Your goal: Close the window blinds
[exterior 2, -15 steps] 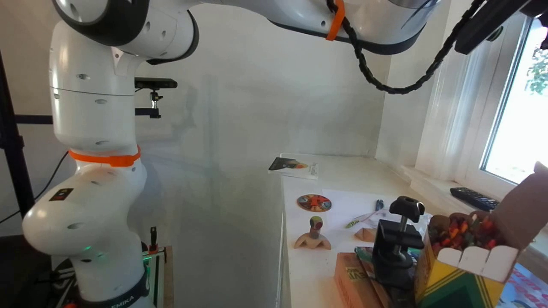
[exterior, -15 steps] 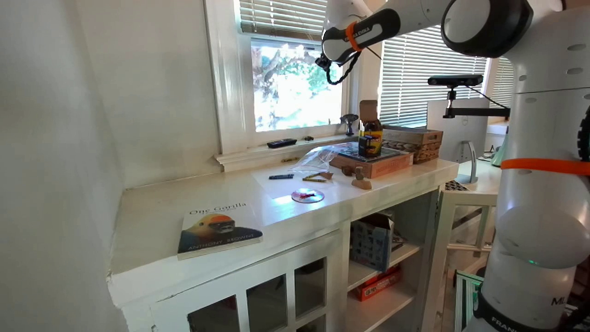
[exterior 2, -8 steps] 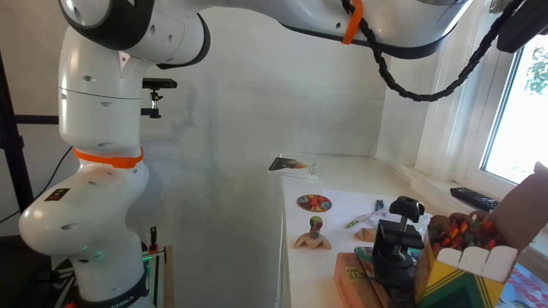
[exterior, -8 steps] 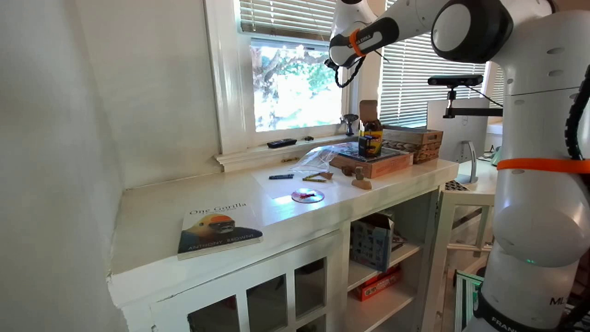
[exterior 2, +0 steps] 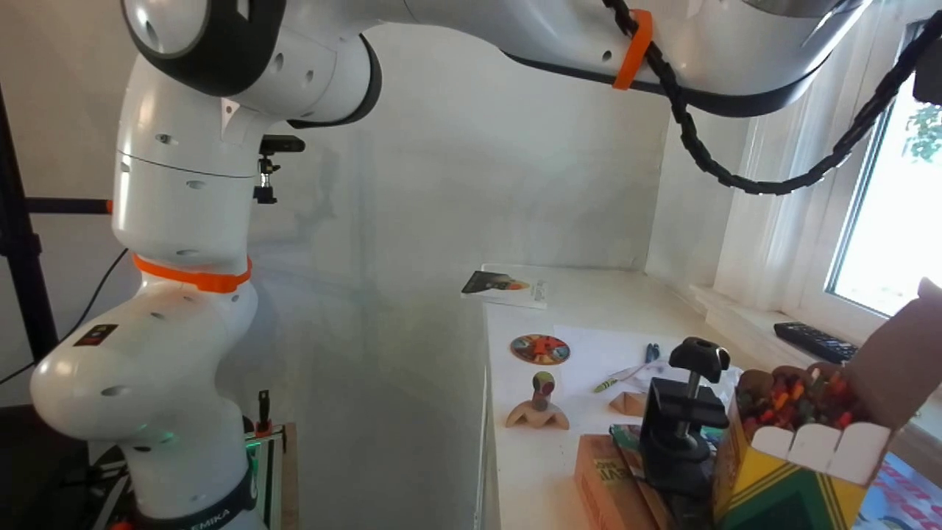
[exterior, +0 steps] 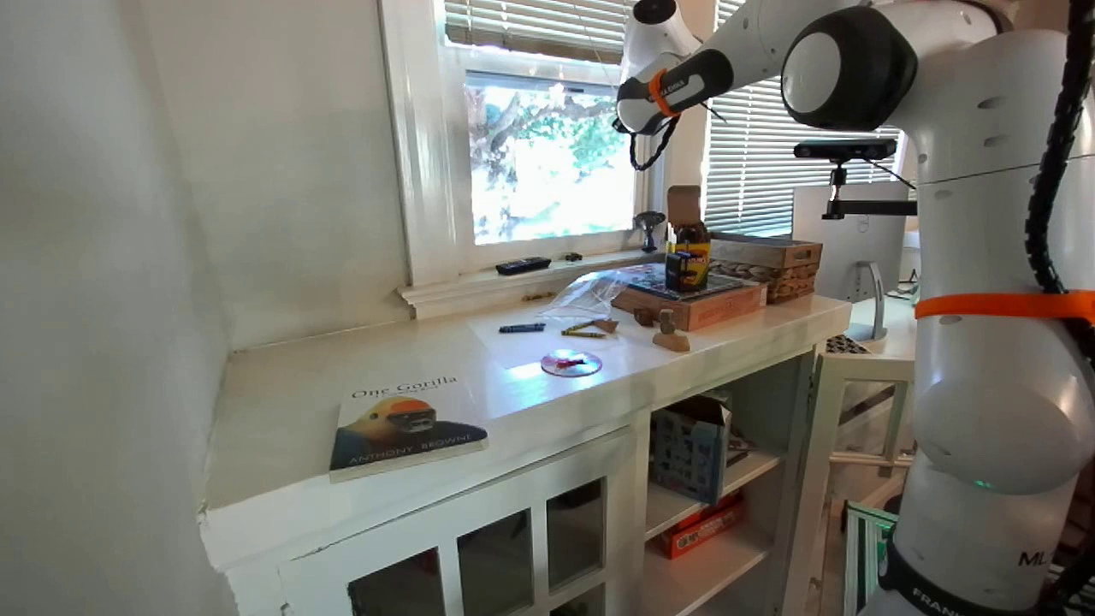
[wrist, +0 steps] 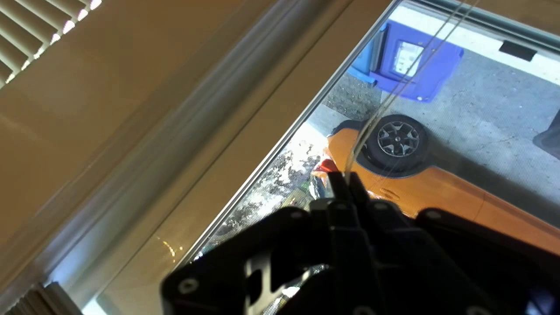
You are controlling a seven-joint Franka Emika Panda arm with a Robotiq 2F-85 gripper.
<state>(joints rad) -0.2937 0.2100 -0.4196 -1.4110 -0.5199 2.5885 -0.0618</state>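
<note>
At twelve o'clock in an exterior view, the window blinds (exterior: 539,19) hang across the top of the white-framed window (exterior: 556,162), and their brown lower edge sits slightly higher than it did a second ago. In the wrist view the gripper (wrist: 348,178) is pinched narrow on thin cords (wrist: 359,141), which run from the fingertips (wrist: 337,183) toward one o'clock (an orange car (wrist: 455,192) shows through the glass behind). Against that earlier frame the arm (exterior: 975,248) has come down: its elbow (exterior: 855,68) has shifted toward eight o'clock, its far end toward five. The black cable (exterior 2: 765,188) on it, in an exterior view, now sags lower and nearer four o'clock. The gorilla book (exterior: 409,428), between seven and eight o'clock on the counter (exterior: 291,376), and the remote (exterior: 523,266) on the sill (exterior: 590,267), at eleven, lie where they lay. The neighbouring blinds (exterior: 770,162), at two o'clock, look unchanged.
</note>
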